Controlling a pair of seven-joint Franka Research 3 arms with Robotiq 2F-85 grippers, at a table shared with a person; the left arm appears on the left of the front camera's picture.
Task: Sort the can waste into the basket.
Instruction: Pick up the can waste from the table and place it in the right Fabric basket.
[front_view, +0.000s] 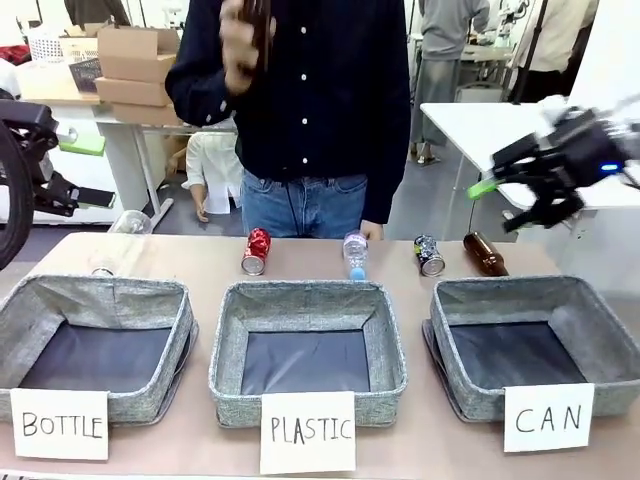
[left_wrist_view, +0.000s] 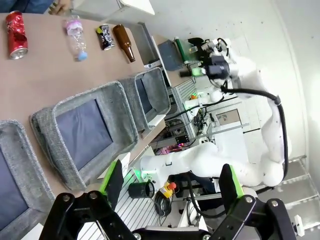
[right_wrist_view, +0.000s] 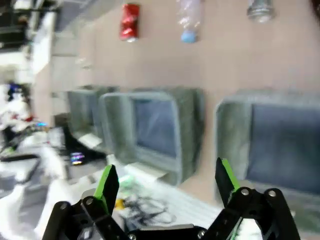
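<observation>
The red can (front_view: 256, 251) (left_wrist_view: 16, 35) (right_wrist_view: 130, 21) lies on the far part of the table, left of centre. The dark blue can (front_view: 429, 255) (left_wrist_view: 105, 37) (right_wrist_view: 260, 10) lies to the right, behind the grey basket (front_view: 500, 292) (left_wrist_view: 152, 92) (right_wrist_view: 235, 107) carded "CAN". That basket holds nothing. My right gripper (front_view: 497, 207) (left_wrist_view: 192, 60) (right_wrist_view: 164, 182) hangs open in the air above the table's far right, well clear of both cans. My left gripper (left_wrist_view: 171, 185) is open and high beyond the table's left end, with nothing between its fingers.
A clear plastic bottle (front_view: 355, 255) lies between the cans and a brown glass bottle (front_view: 485, 253) lies right of the blue can. Another clear bottle (front_view: 125, 225) sits far left. The "PLASTIC" basket (front_view: 305, 298) and "BOTTLE" basket (front_view: 95, 292) stand alongside. A person (front_view: 310, 100) stands at the far edge.
</observation>
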